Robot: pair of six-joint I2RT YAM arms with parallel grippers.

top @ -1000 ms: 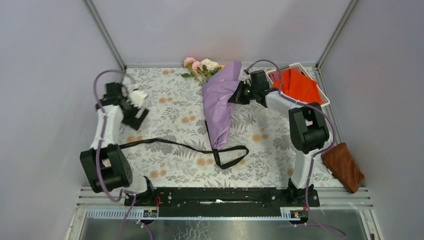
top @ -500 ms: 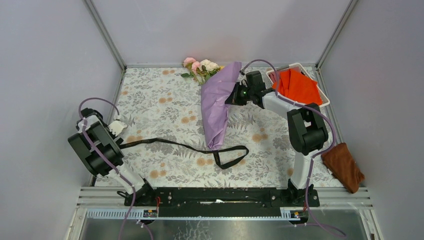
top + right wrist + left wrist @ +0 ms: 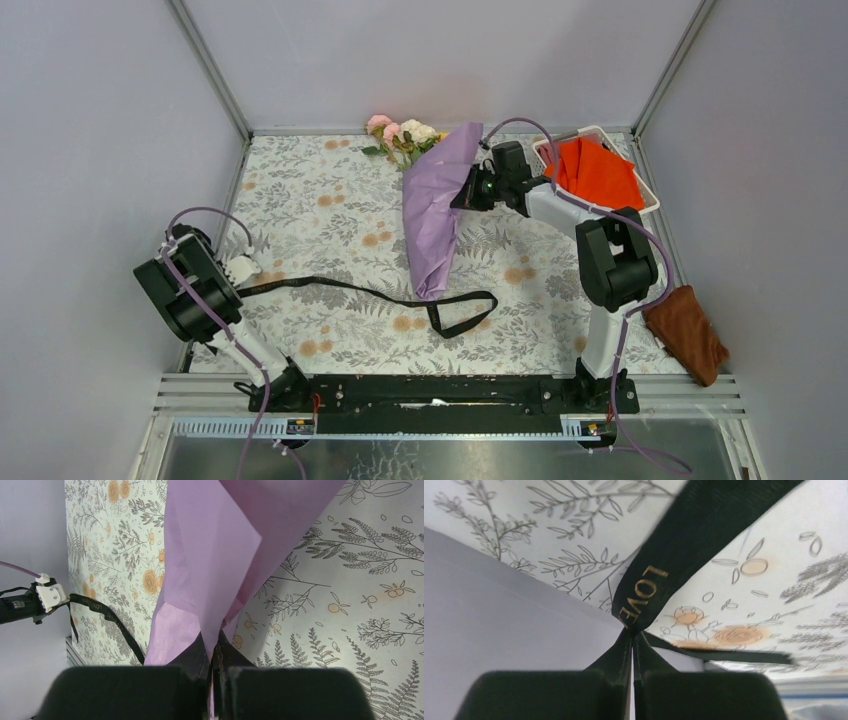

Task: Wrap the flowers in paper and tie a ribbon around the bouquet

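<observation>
Dropped low to the table's [image 3: 320, 210] left edge since before: left pincer [image 3: 240, 274]. Top view: ribbon [image 3: 340, 287] stretched left to right, from that pincer to the bouquet's [image 3: 432, 230] thin end mid-table; flowers [image 3: 400, 135] at the far edge. Left wrist view: pinching the ribbon end tight. Right wrist view: right pincer [image 3: 212, 675] squeezed on the paper [image 3: 215, 555]; ribbon off left, nearer the left pincer.

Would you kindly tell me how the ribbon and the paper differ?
The ribbon is narrow and black with gold lettering; the paper is a broad lilac sheet. The ribbon trails across the table; the paper forms a cone, flowers at its far end. Both are pinched: the ribbon by the left gripper, the paper by the right gripper.
</observation>
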